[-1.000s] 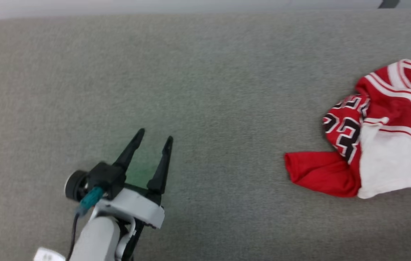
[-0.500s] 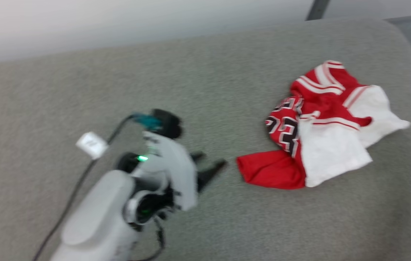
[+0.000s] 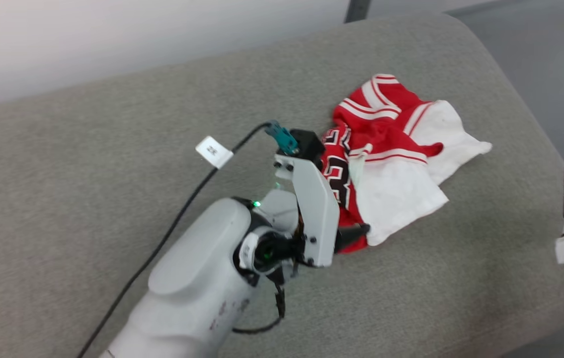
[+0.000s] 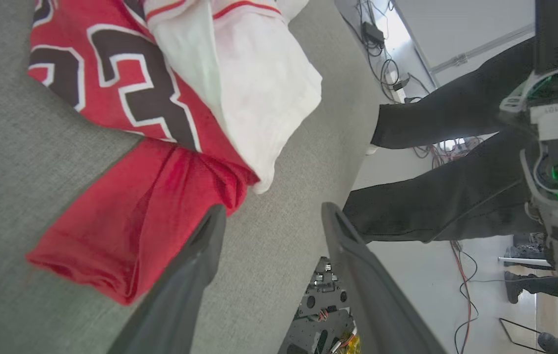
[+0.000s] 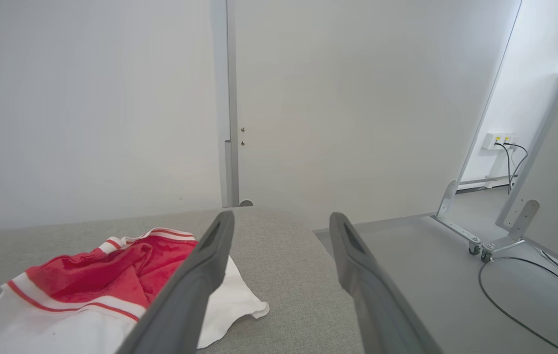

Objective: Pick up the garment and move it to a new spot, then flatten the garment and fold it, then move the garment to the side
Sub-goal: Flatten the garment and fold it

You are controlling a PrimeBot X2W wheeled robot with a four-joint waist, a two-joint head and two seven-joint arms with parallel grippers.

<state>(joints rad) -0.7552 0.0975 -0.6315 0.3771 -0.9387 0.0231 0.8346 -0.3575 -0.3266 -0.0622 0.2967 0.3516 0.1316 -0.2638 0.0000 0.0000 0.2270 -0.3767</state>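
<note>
Bright, even, soft-shadowed light; wrist views bend at edges.

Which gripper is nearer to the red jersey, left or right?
Left. The left gripper is open at the red corner of the jersey; the right gripper hangs well apart, beyond its white side.

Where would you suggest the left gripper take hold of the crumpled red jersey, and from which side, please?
Probably the bunched red folds of the jersey, where its red flap meets the white panel: they rise in a ridge that the jaws can close across. Come from the side nearest the robot, where the open left gripper hovers beside them over the grey cushion.
</note>
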